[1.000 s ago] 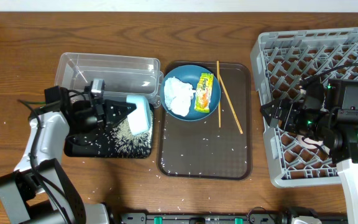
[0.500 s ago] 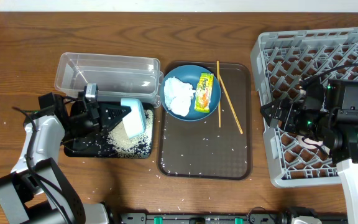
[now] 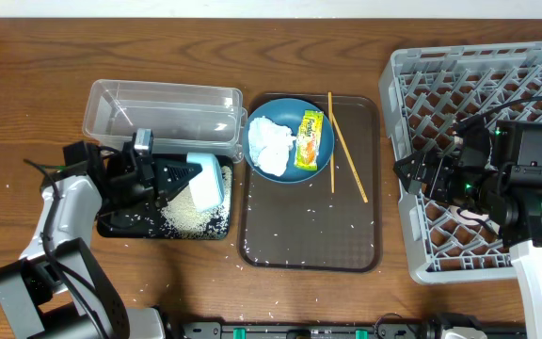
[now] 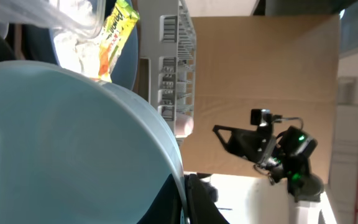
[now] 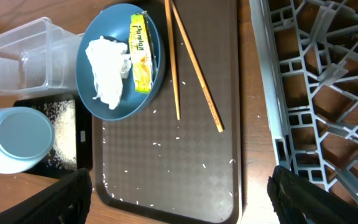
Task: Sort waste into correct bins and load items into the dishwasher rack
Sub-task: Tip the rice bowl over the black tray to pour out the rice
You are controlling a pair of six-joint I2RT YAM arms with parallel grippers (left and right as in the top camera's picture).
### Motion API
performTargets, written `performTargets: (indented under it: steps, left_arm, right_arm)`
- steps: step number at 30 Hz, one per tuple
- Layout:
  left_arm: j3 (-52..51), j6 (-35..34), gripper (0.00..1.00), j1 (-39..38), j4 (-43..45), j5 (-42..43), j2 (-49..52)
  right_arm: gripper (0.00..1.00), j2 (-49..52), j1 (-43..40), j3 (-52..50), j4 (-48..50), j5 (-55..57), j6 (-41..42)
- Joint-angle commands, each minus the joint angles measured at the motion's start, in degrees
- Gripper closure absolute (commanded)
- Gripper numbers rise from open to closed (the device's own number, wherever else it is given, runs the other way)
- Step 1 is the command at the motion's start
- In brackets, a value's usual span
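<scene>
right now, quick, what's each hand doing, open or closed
Left hand: closed, holding the pale blue bowl.
Right hand: open, holding nothing.

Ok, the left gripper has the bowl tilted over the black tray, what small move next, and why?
Probably lift the bowl clear and level it: the left gripper is shut on it, the rice lies piled on the black tray beneath, and its inside looks bare.
</scene>
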Motion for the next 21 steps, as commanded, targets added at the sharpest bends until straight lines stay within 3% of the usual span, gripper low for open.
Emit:
performTargets:
  steps: [1,2,4,5,7,10,15,18,21]
  left_arm:
    - [-0.11,-3.28,0.94,-0.22,0.42,-1.62,0.35]
    - [-0.22,-2.47,0.94,-0.33,0.22,4.09,0.33]
    - [-0.07,1.42,0.94,-0.61,1.57,4.11,0.11]
    - [-0.07,1.46,0.94,-0.57,2.75,-2.86,0.13]
    - [-0.07,-7.04,0.94,-0.46,2.23,-14.51,0.2]
    - [-0.07,1.57,0.94,-2.8,-2.93,-4.76,-0.59]
    - [0.52,1.2,0.94,-10.34,-4.0,-8.41,-7.34]
    - [2.82,-4.61,0.94,-16.26,-2.64,-18.38,-13.68]
    - [4.48,-10.78,0.94,-25.79,0.11,-38.21,-21.18]
  right_arm:
    - [0.11,-0.11,0.83,0.81,0.04,-0.46,0.55]
    - [0.11,-0.11,0.83,0.81,-0.04,-0.48,0.55]
    - [0.11,-0.11,0.83,0.81,-0.15,-0.46,0.52]
    - [0.1,-0.11,0.83,0.81,-0.11,-0.46,0.55]
    - [0.1,-0.11,0.83,0.81,-0.02,-0.46,0.55]
    - [0.1,-0.11,0.83,0.81,-0.37,-0.46,-0.09]
    - [0.1,-0.11,0.83,0.81,-0.26,-0.48,-0.55]
    - [0.09,-0.11,0.83,0.81,-0.22,-0.48,-0.55]
    - [0.09,-0.11,0.83,0.81,-0.09,-0.46,-0.52]
